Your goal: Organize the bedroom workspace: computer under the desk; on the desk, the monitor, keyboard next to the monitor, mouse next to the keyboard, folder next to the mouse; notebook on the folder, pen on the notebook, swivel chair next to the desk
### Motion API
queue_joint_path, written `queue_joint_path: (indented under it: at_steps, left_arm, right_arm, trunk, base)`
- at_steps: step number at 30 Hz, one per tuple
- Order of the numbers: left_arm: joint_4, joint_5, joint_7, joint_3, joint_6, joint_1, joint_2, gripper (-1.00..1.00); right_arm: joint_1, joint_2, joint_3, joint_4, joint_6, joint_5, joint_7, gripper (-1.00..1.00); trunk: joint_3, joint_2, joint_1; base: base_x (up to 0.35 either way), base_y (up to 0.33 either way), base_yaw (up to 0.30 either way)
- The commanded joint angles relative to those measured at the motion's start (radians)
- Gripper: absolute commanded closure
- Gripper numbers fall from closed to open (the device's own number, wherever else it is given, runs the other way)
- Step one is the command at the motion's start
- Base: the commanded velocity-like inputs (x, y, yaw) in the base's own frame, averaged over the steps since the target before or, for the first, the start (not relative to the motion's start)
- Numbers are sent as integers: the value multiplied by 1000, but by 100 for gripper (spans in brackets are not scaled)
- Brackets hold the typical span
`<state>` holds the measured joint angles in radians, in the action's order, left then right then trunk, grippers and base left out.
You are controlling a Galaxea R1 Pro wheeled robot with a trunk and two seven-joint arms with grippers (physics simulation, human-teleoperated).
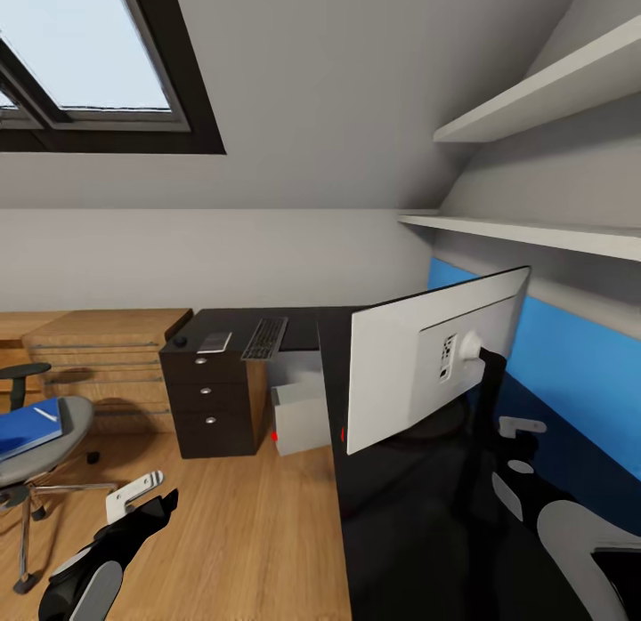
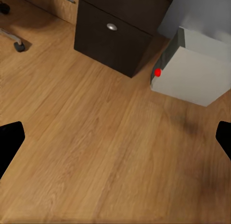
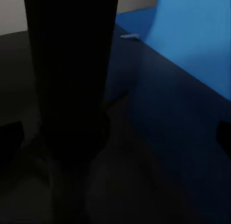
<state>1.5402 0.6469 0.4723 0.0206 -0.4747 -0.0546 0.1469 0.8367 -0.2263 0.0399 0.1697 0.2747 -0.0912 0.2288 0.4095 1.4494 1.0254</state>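
An attic bedroom with a skylight, wall shelves and a blue panel holds a dark L-shaped worktop [image 1: 392, 532] over a wood floor. The monitor [image 1: 427, 372] stands on the worktop, its white back turned to the head camera. Beyond the monitor, on the far wing of the worktop above the drawers [image 1: 206, 407], lie the keyboard [image 1: 265, 338], a pale flat thing that may be the notebook [image 1: 215, 342], and a small dark mouse [image 1: 181, 341]. The computer [image 1: 301, 418] sits under the worktop, just beside the drawers. Well left of the monitor, the chair [image 1: 36, 452] carries the blue folder [image 1: 28, 428] with a white pen-like streak on it.

The right arm reaches behind the monitor; in the right wrist view the dark stand [image 3: 72, 89] rises close ahead between the right pincer's [image 3: 115, 137] spread tips, not gripped. The left pincer [image 2: 115, 137] hangs open and empty over the floor, facing the computer.

The step in hand seems to be settling the monitor. Next, I judge, the keyboard must come beside the monitor, which calls for the right arm to clear the stand without nudging it.
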Motion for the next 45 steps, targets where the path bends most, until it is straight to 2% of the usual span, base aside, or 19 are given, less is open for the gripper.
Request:
queue_joint_path:
  at_steps: [1, 8, 11, 12, 15, 18, 19, 29, 30, 34, 35, 36, 37, 39, 40, 44, 45]
  left_arm:
    - [1, 10, 8, 0, -2, -1, 0, -100]
    - [0, 11, 9, 1, -2, -1, 0, -100]
    - [-8, 11, 9, 0, 0, -1, 0, -100]
    - [-15, 11, 9, 0, 1, -1, 0, -100]
    - [-17, 11, 9, -1, 1, -1, 0, -100]
    - [-18, 9, 8, -2, 3, -1, -1, -100]
    - [-18, 8, 8, -3, 4, -1, -1, -100]
    - [-23, 8, 9, -5, 7, -1, -2, -100]
    - [-87, -21, 9, -10, 10, -1, -4, -100]
    - [-94, -37, 8, -10, 10, -1, -6, -100]
    - [-96, -43, 8, -10, 10, -1, -6, -100]
    - [-98, -48, 8, -10, 11, -1, -7, -100]
    - [-99, -50, 8, -10, 11, -1, -7, -100]
    - [-99, -53, 8, -10, 11, -1, -7, -100]
    - [-99, -54, 8, -10, 11, -1, -7, -100]
    - [-100, -55, 8, -11, 11, -1, -8, -100]
    - [-100, -56, 8, -11, 11, -1, -8, -100]
  right_arm:
    - [1, 0, 5, -1, 5, -9, 1, -100]
    - [1, 10, 6, -1, 6, -9, 1, -100]
    - [1, 26, 6, 0, 6, -10, 2, -100]
    - [0, 40, 6, 0, 5, -10, 2, -100]
    - [0, 50, 7, 1, 5, -10, 3, -100]
    - [0, 79, 6, 6, 5, -8, 7, -100]
    - [-1, 111, 5, 9, 4, -6, 10, -100]
    - [0, 121, 4, 11, -9, -9, 11, -100]
    - [-2, 136, 0, 151, -253, -19, 10, -100]
    - [-17, 157, -3, 304, -409, -19, 11, -100]
    - [-41, 169, -3, 395, -491, -19, 12, -100]
    - [-102, 188, -3, 547, -611, -19, 15, -100]
    - [-151, 202, -3, 653, -682, -19, 20, -100]
    - [-196, 216, -3, 757, -741, -19, 28, -100]
    - [-233, 231, -3, 856, -789, -19, 40, -100]
    - [-279, 261, -3, 1017, -867, -20, 78, -100]
    - [-292, 276, -1, 1067, -896, -21, 96, -100]
  trunk:
    - [1, 1, 0]
    - [1, 1, 0]
    - [1, 1, 0]
    - [1, 1, 0]
    - [1, 1, 0]
    - [1, 1, 0]
    - [1, 1, 0]
    - [1, 1, 0]
    - [1, 1, 0]
    - [1, 1, 0]
    - [1, 1, 0]
    - [1, 1, 0]
    - [1, 1, 0]
    - [1, 1, 0]
    - [1, 1, 0]
    - [1, 1, 0]
    - [1, 1, 0]
  base:
    - [-195, 0, 0]
    - [-297, 6, 0]
    - [-328, 50, 0]
    - [-333, 66, 0]
    - [-313, 47, 0]
    - [-112, 13, 0]
    - [-17, 2, 0]
    - [-5, 1, 0]
    - [0, 0, 0]
    - [0, 0, 0]
    - [0, 0, 0]
    - [0, 0, 0]
    - [0, 0, 0]
    - [0, 0, 0]
    - [0, 0, 0]
    - [0, 0, 0]
    - [0, 0, 0]
